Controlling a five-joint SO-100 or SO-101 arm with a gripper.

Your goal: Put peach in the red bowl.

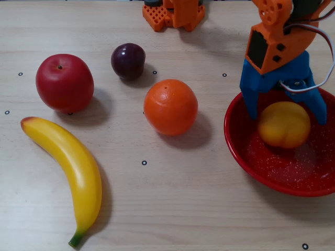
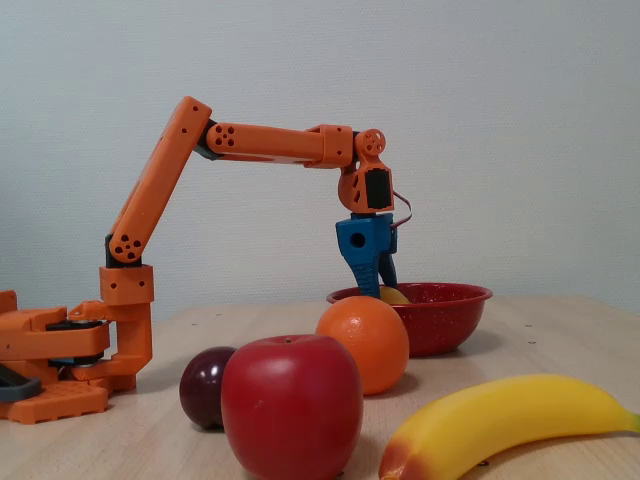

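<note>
The peach (image 1: 284,125) rests inside the red bowl (image 1: 238,148) at the right of the table; in the side-on fixed view only its top (image 2: 393,295) peeks over the bowl's rim (image 2: 445,293). My blue gripper (image 1: 286,111) hangs over the bowl, open, its two fingers spread on either side of the peach and apart from it. From the side, the gripper (image 2: 374,284) dips just to the bowl's rim.
An orange (image 1: 170,106) sits left of the bowl, a dark plum (image 1: 128,60) and a red apple (image 1: 64,82) farther left, and a banana (image 1: 70,169) lies at the front left. The arm's orange base (image 1: 174,13) stands at the back edge.
</note>
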